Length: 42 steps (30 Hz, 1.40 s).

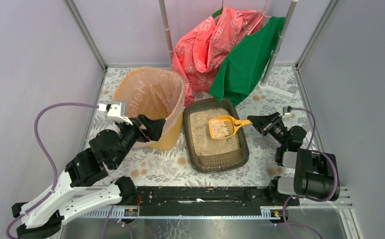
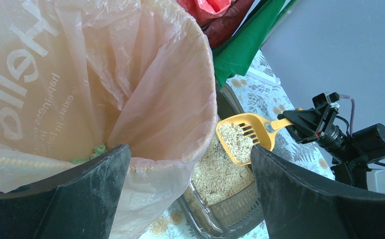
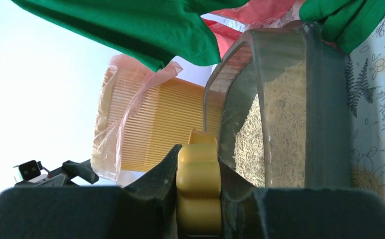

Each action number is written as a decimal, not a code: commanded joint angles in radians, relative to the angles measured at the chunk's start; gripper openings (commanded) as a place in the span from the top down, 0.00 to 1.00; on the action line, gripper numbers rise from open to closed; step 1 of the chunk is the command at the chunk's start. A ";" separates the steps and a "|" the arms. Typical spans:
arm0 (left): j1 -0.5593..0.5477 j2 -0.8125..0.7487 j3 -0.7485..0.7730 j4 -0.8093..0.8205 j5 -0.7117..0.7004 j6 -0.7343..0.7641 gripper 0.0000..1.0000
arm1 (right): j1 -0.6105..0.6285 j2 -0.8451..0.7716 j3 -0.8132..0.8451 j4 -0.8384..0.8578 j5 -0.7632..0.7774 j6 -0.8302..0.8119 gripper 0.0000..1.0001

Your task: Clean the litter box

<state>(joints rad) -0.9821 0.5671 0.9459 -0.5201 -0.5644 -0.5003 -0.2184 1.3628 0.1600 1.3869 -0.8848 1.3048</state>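
I see the litter box on the desk, just right of the yellow bin. Its long axis runs from the arms' side toward the back wall. My right end effector is clamped on the handle of the yellow scoop, whose head points left over the granules. My left end effector is spread wide at the bin's rim.

Shallow grey-brown litter box lies flat, holding beige granules.
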 commanded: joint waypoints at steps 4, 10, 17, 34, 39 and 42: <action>-0.006 0.020 0.011 0.085 0.022 -0.004 0.01 | 0.001 -0.030 0.025 -0.003 0.012 -0.026 1.00; -0.008 0.021 0.014 0.081 0.011 0.001 0.01 | 0.052 0.065 0.045 0.131 -0.008 0.041 1.00; -0.006 0.019 0.010 0.085 0.011 0.000 0.01 | 0.088 0.111 0.042 0.171 0.008 0.048 1.00; -0.007 0.023 0.002 0.090 0.006 0.011 0.01 | 0.062 0.081 0.066 0.067 0.029 -0.004 1.00; -0.006 0.013 0.008 0.083 -0.005 0.016 0.01 | 0.073 0.144 0.059 0.170 0.026 0.040 1.00; -0.006 0.005 0.004 0.073 -0.013 0.007 0.01 | 0.156 0.163 0.093 0.128 0.025 0.014 1.00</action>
<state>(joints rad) -0.9821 0.5877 0.9459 -0.4858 -0.5541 -0.5011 -0.1196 1.5120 0.2195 1.4269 -0.8532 1.3067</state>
